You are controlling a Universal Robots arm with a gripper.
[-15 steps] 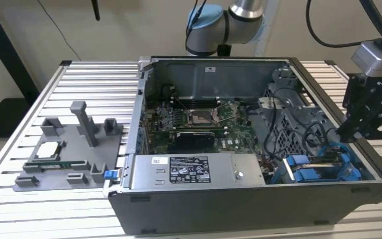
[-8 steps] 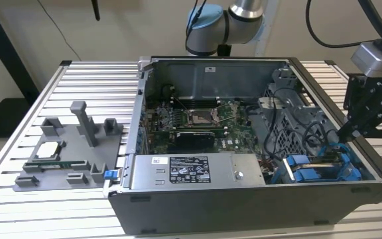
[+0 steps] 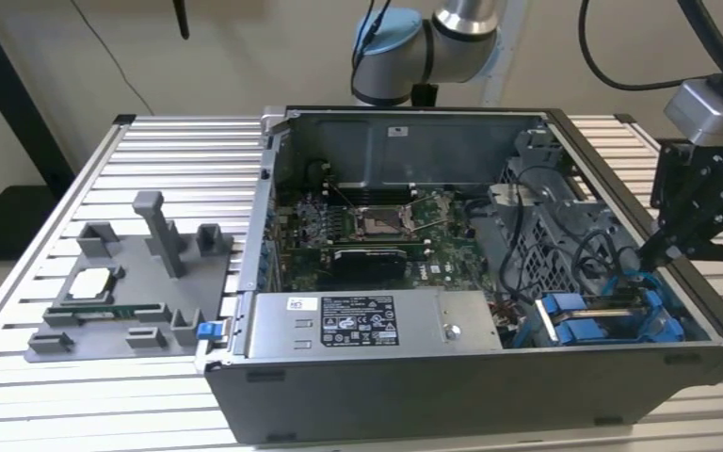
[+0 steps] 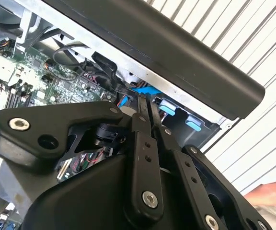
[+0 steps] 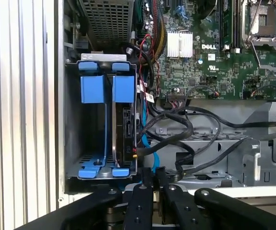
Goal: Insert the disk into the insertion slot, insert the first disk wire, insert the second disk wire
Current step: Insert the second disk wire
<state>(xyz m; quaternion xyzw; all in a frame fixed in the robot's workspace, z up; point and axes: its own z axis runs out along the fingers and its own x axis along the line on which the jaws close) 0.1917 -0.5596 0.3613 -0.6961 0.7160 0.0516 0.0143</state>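
The insertion slot (image 5: 73, 129) is a grey drive cage with blue rails at the case's corner, also seen in the exterior view (image 3: 550, 318). The disk (image 5: 127, 132) stands edge-on inside it, in the bay nearer the motherboard, and shows between the blue rails (image 3: 606, 304). A thin blue disk wire (image 5: 144, 143) runs from beside the disk's edge to my fingertips. My gripper (image 5: 150, 171) hovers just outside the cage's end, its fingers nearly together on that wire. The second wrist view shows the gripper (image 4: 145, 101) with the blue wire (image 4: 139, 90) at its tip. In the exterior view the gripper (image 3: 663, 252) hangs over the case's right side.
Thick black cables (image 5: 190, 129) loop beside the cage. The motherboard (image 3: 361, 226) fills the case's middle, with a grey power-supply box (image 3: 361, 320) in front. A grey fixture (image 3: 136, 282) with small parts sits on the slatted table at the exterior view's left. The case wall (image 4: 176, 52) is close.
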